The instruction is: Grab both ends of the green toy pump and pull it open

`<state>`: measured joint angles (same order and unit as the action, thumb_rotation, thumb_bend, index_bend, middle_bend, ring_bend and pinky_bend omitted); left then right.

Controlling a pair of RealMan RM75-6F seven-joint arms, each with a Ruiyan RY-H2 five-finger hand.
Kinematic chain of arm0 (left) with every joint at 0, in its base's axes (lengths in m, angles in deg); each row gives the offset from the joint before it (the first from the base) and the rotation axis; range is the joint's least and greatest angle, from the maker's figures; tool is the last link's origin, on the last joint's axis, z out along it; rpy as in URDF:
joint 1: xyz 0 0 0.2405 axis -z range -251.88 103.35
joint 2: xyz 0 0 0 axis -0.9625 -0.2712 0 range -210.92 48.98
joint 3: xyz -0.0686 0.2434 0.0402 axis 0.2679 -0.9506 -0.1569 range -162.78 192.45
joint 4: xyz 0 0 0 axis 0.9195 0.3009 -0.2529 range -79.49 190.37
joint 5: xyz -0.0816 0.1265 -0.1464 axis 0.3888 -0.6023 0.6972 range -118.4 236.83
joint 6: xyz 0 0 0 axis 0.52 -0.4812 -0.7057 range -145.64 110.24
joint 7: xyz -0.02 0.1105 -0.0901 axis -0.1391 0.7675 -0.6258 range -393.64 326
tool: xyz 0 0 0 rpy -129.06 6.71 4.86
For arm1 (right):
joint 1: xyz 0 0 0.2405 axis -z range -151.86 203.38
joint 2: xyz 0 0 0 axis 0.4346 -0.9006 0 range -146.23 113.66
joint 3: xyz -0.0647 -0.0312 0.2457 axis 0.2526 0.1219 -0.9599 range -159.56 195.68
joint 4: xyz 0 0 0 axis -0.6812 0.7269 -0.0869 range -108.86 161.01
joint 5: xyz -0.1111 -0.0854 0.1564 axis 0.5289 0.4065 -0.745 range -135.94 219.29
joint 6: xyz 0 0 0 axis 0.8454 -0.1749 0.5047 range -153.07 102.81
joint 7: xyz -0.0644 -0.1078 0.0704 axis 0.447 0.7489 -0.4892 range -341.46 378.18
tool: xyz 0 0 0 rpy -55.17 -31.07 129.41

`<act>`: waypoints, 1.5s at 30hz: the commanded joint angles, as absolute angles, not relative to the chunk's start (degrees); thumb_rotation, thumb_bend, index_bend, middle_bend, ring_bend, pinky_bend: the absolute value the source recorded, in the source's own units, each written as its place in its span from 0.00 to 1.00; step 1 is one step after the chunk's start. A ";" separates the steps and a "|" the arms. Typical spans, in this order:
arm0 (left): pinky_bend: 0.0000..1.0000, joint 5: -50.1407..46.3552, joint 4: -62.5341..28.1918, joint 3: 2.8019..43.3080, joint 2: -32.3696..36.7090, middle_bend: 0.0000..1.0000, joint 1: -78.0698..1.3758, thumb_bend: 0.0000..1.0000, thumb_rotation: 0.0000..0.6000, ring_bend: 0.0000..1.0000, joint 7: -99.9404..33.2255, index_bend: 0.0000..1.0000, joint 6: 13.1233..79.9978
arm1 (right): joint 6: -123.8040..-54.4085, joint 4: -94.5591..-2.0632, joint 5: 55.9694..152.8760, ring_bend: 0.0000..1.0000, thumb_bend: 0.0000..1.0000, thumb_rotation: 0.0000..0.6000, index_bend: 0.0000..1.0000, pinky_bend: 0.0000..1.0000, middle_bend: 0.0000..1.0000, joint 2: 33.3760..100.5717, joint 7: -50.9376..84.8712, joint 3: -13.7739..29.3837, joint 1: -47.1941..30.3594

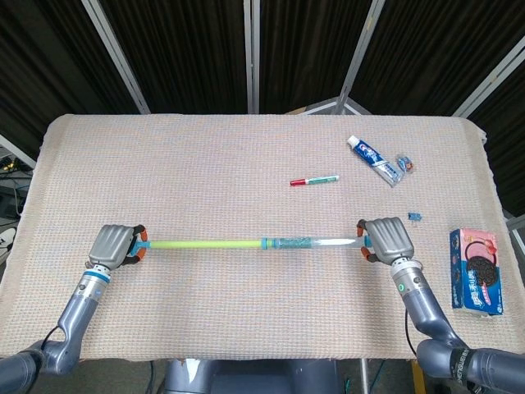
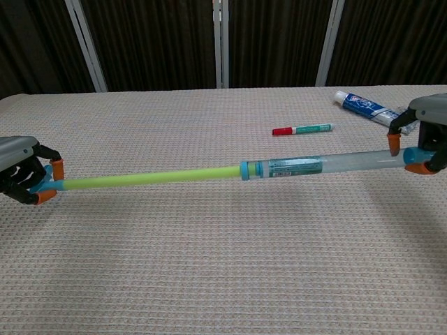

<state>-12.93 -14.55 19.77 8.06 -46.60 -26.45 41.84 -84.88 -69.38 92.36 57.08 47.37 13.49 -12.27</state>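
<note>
pump: the green toy pump (image 1: 254, 243) is held up over the counter (image 1: 246, 164), nearer the robot than the red marker (image 1: 314, 180), drawn out long.
left hand (image 1: 115, 245): fingers (image 2: 54, 169) clamped on the rod end.
right hand (image 1: 390, 238): fingers (image 2: 394, 142) clamped on the clear tube end.

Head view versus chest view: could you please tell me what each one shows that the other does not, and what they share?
Only the head view shows the cookie box at the table's right edge, the small blue piece near it, the little packet beside the toothpaste, and both forearms.

Only the chest view shows the pump from the side, held clear above the cloth, with the fingertips wrapped around its end.

Both show the left hand and right hand gripping the ends of the green toy pump, the red-capped marker and the toothpaste tube.
</note>
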 commanded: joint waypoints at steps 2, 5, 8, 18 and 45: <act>1.00 -12.97 -14.23 19.86 8.13 0.83 -46.64 0.43 1.00 0.81 -26.62 0.75 41.78 | -84.88 -69.23 92.57 1.00 0.48 1.00 0.71 1.00 0.99 56.88 47.16 13.37 -12.06; 1.00 -12.78 -13.94 20.02 8.11 0.83 -46.61 0.43 1.00 0.81 -26.25 0.75 41.71 | -85.02 -69.06 92.72 1.00 0.48 1.00 0.71 1.00 0.99 56.73 47.19 13.27 -11.90; 1.00 -12.41 -13.82 20.22 8.08 0.83 -46.62 0.43 1.00 0.81 -26.15 0.75 41.50 | -84.98 -68.68 92.44 1.00 0.48 1.00 0.71 1.00 0.99 56.64 46.87 13.01 -11.68; 1.00 -12.50 -13.94 20.31 8.42 0.83 -46.60 0.42 1.00 0.81 -26.29 0.69 41.30 | -84.27 -68.67 92.57 1.00 0.48 1.00 0.66 1.00 0.99 56.65 46.48 12.88 -11.40; 0.14 -17.20 -32.05 20.03 -11.11 0.01 -56.88 0.00 1.00 0.06 -32.47 0.00 57.43 | -103.04 -70.27 120.20 0.37 0.00 1.00 0.03 0.48 0.33 45.36 22.95 16.04 2.93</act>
